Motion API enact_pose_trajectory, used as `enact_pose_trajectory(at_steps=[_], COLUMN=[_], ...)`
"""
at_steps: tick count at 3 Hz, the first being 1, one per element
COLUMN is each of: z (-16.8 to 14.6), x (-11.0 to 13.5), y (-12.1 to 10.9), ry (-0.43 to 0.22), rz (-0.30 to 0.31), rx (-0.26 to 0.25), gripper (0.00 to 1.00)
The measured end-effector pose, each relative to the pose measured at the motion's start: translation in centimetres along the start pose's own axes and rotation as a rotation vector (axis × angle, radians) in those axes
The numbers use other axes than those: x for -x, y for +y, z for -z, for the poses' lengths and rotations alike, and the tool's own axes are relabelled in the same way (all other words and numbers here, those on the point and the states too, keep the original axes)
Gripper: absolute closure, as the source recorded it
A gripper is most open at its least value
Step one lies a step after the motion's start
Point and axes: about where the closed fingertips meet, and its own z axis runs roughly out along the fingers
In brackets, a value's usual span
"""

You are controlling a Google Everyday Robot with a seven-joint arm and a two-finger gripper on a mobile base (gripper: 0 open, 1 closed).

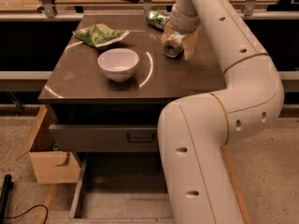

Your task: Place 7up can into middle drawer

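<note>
The 7up can (173, 49), small and silvery, lies on its side on the dark table top (187, 76) at the back right. My gripper (178, 41) comes down over it, with one finger (190, 45) on its right and the other on its left, both closing in on it. The can still rests on the table. The middle drawer (124, 192) stands pulled out at the bottom of the cabinet, its flat floor bare. My arm's large pale links hide the drawer's right part.
A darker green can (156, 17) lies just behind the gripper. A white bowl (118, 63) stands mid-table, with a green chip bag (100, 34) behind it. A shut drawer front with a black handle (140, 137) is above the open drawer. A cardboard box (49, 164) stands to the left on the floor.
</note>
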Motion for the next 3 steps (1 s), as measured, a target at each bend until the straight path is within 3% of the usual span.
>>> enact_pose_trajectory(at_steps=[1,2,3], z=[0.1,0.2,1.1], x=[0.0,0.0,-0.3], y=[0.2,0.5,1.2], ry=[-0.004,-0.009,-0.011], rz=[-0.003,-0.007,-0.029], rx=[0.001,0.003,-0.004], gripper=[0.69,0.91,0.88])
